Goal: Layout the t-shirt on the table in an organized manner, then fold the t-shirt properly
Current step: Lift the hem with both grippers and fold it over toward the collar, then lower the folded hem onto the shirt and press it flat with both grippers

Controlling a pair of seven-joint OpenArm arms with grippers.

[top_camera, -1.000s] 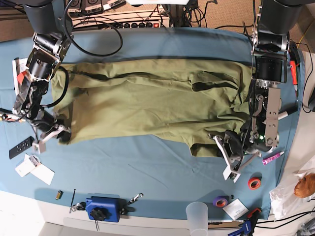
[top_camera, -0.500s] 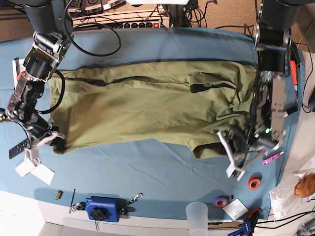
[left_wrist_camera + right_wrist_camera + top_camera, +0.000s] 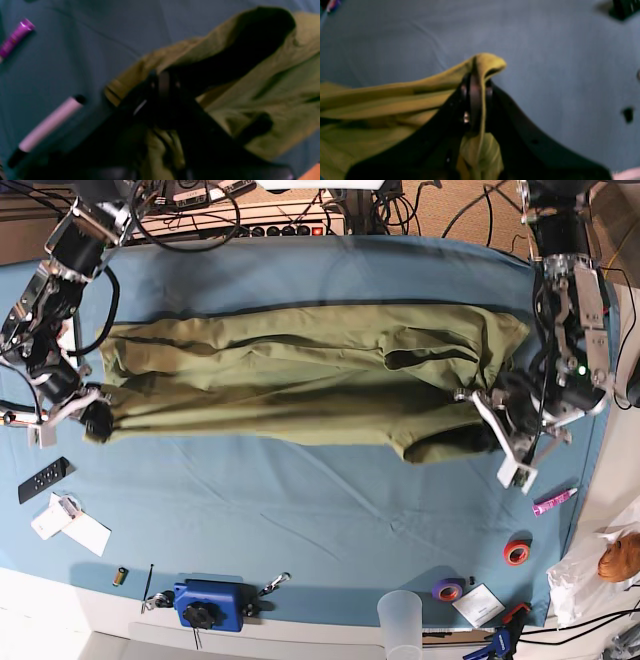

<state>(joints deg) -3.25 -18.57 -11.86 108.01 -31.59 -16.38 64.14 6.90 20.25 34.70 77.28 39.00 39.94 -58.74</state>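
Note:
The olive-green t-shirt [image 3: 300, 370] lies stretched sideways across the blue table [image 3: 300, 510]. My left gripper [image 3: 492, 428], on the base view's right, is shut on the shirt's near edge and holds it bunched and raised. The left wrist view shows the gripper [image 3: 161, 80] pinching the green cloth [image 3: 275, 82]. My right gripper [image 3: 95, 420], on the base view's left, is shut on the shirt's other near corner. The right wrist view shows the gripper [image 3: 475, 82] with a fold of cloth [image 3: 485, 62] clamped between its tips, above the table [image 3: 557, 50].
A purple tube [image 3: 553, 502] lies right of the shirt, also in the left wrist view [image 3: 15, 37]. A red tape roll [image 3: 517, 552], purple tape roll [image 3: 447, 589], plastic cup [image 3: 400, 615] and blue device [image 3: 210, 605] line the near edge. A remote [image 3: 43, 480] and cards [image 3: 70, 522] lie near left.
Both grippers have moved toward the far side of the table, carrying the shirt's near edge with them. The shirt's visible band has become narrower.

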